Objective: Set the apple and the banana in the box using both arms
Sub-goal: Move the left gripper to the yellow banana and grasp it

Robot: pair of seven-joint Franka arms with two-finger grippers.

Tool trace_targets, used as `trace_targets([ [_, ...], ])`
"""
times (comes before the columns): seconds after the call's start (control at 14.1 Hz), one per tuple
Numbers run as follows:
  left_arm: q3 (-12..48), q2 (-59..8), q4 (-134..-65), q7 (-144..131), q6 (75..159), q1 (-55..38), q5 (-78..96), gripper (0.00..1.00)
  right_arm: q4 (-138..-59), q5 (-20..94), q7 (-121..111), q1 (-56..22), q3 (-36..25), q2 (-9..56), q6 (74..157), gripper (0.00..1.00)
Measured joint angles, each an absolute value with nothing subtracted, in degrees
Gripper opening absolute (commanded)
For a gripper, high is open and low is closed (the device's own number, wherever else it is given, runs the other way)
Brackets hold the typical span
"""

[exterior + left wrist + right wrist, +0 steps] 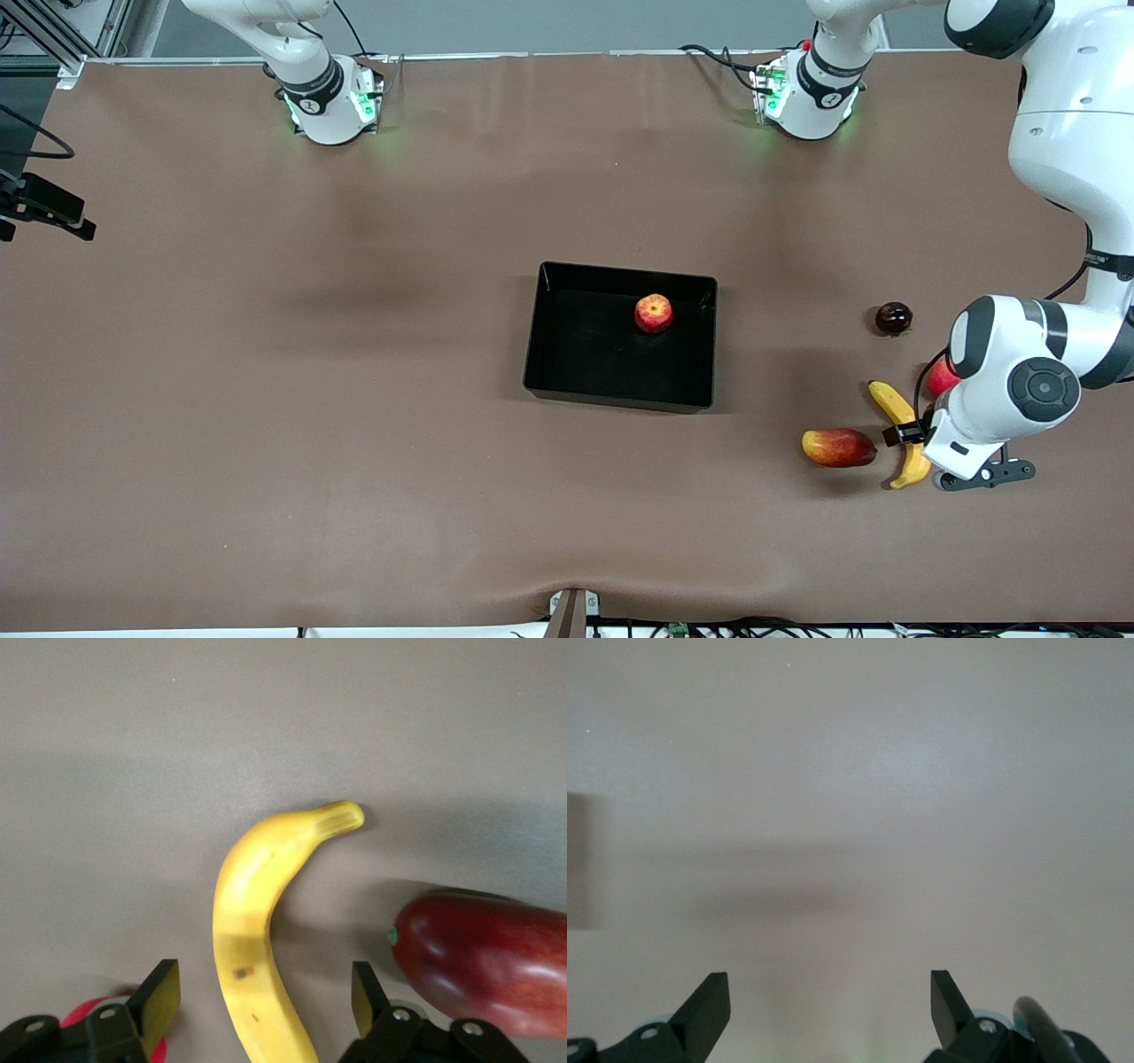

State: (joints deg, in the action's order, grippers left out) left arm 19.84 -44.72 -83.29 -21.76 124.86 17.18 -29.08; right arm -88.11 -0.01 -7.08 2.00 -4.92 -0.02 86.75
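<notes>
The apple (653,313) lies inside the black box (567,354) at mid-table. The banana (890,403) lies on the table toward the left arm's end, and it also shows in the left wrist view (252,904). My left gripper (917,436) is low over the banana's middle. In the left wrist view the left gripper (264,992) is open, one finger on each side of the banana, not touching it. My right gripper (828,992) is open and empty over bare table; it is at the left edge of the front view and that arm waits.
An oblong red-and-yellow fruit (838,447) lies close beside the banana, also in the left wrist view (487,961). A dark round fruit (893,318) lies farther from the front camera. A red round fruit (939,377) is partly hidden under the left arm.
</notes>
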Motion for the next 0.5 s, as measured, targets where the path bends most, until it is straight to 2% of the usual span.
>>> trace_targets([
  [0.28, 19.45, -46.47, -83.54, -19.17, 128.29, 18.69, -31.59, 0.70, -88.11, -0.01, -7.06, 2.00, -4.95, -0.02, 86.75, 1.00],
  [0.5, 19.43, -47.96, -83.87, -18.96, 129.05, 18.94, -31.67, 0.38, -88.11, 0.00, -7.06, 2.01, -4.94, -0.01, 86.75, 1.00],
])
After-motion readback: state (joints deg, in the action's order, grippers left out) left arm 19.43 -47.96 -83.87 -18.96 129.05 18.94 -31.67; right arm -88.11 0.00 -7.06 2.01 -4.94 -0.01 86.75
